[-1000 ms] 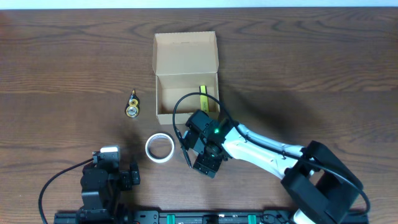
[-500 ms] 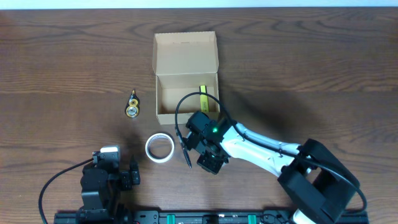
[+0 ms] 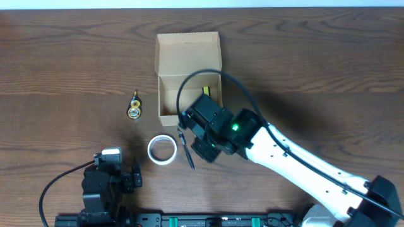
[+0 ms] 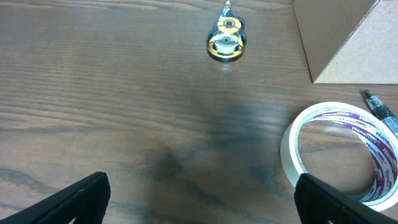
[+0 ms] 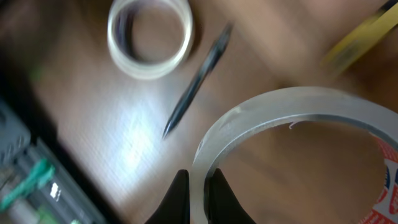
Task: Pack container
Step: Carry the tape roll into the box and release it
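1. Left arm sits parked at the near edge, at 7 o'clock of the container. The left pincer is spread wide with nothing between its tips. Reads as idle, out of the other arm's way.
2. A white tape roll lies flat on the surface, with a pen just beside it at its 3 o'clock. Both are unpacked, near the container's front wall.
3. The right pincer is nearly closed, clamped on the band of a clear tape roll. It looks like one finger on each side of the wall. Probably an edge grip so the roll hangs free and can be dropped in flat.
4. Right arm reaches in from 4 o'clock, extended, with its wrist over the container's near right corner and the camera facing down. The wrist view is blurred.
5. A small gold dispenser sits at the container's 9 o'clock, apart from it and unpacked.
6. The container is mid-surface and open. A yellow item seems to lie inside by the right wall, mostly hidden by the wrist.
7. The flap lid is folded back toward 12 o'clock, which leaves the opening clear from the robot's side. My read is that the clear roll goes in next.
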